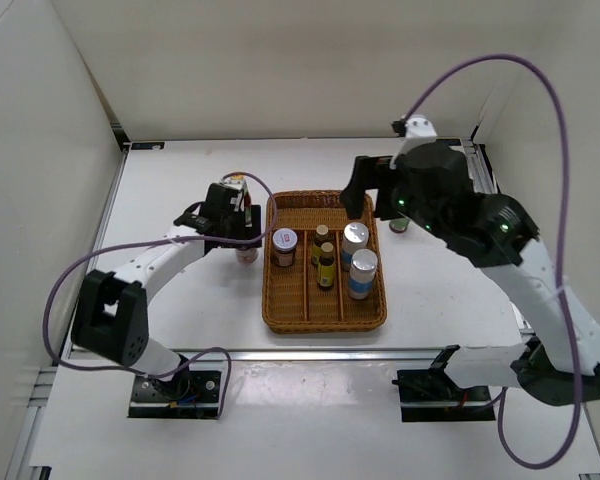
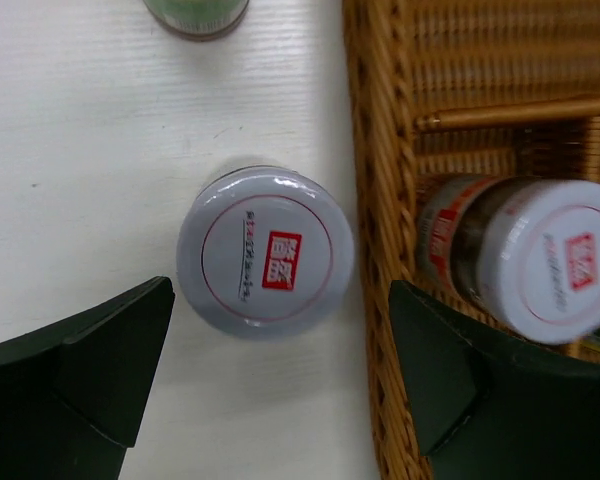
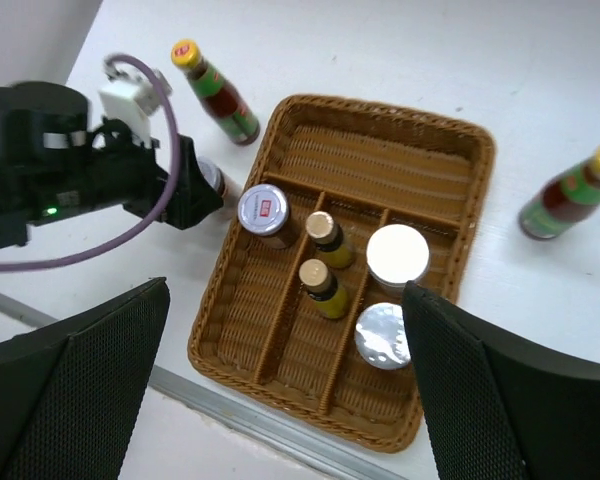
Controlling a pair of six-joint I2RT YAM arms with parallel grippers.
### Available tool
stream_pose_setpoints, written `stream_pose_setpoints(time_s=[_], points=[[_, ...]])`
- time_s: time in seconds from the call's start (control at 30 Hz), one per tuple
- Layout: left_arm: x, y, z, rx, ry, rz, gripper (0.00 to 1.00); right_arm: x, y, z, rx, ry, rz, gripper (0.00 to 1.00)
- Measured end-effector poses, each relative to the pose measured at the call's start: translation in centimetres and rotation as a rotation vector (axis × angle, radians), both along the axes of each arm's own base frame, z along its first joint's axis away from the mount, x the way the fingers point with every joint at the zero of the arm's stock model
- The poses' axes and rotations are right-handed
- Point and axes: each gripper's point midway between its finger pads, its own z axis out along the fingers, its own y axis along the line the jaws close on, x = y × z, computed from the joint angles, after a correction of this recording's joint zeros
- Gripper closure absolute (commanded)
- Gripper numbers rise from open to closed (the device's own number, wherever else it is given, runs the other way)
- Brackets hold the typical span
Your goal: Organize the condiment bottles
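Note:
A white-lidded jar (image 2: 265,250) stands on the table just left of the wicker tray (image 2: 380,200). My left gripper (image 2: 282,292) is open, its fingers either side of this jar and not touching it; it also shows in the top view (image 1: 242,238). In the tray (image 3: 280,330) stand a second white-lidded jar (image 3: 263,210), two tiny dark bottles (image 3: 323,232) and two silver-topped cylinders (image 3: 397,255). One tall yellow-capped bottle (image 3: 218,92) stands behind the tray's left corner, another (image 3: 570,190) to the tray's right. My right gripper (image 3: 285,290) is open and empty, high above the tray.
The tray (image 1: 325,300) has three lengthwise compartments: jar left, tiny bottles middle, cylinders right. White walls enclose the table on three sides. A metal rail (image 1: 310,353) runs along the near edge. A purple cable (image 1: 130,250) trails from the left arm.

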Motion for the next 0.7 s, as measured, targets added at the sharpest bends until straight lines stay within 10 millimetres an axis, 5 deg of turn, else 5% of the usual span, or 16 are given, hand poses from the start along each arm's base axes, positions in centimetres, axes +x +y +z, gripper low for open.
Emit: stream_pose_setpoints(time_s=[0.17,0.23,0.3,0.47,0.6,0.7], points=[[1.1,-0.2,-3.3,0.035,0.079,0.024,0.18,-1.4,-3.4,2.4,0.017,-0.08,-0.05,0.0],[1.5,-0.1,-4.0,0.048,0.093,0.037,0.35,-1.6,-4.2,2.5,0.004,-0.088,-0.066,0.0],[1.8,-0.2,-3.8,0.048,0.088,0.04,0.55,-1.6,-4.7,2.2,-0.022,-0.086,-0.076,0.0],[1.3,0.2,-3.5,0.072,0.106,0.056,0.75,-1.8,-5.5,1.6,-0.06,-0.076,-0.091,0.0],[0.0,0.5,-0.1,0.09,0.088,0.047,0.85,-2.1,-6.5,1.6,-0.078,-0.081,-0.109,0.0],[-0.7,-1.0,5.4,0.042,-0.012,-0.016,0.89,-2.3,-7.3,1.9,-0.086,-0.099,-0.126,0.0]])
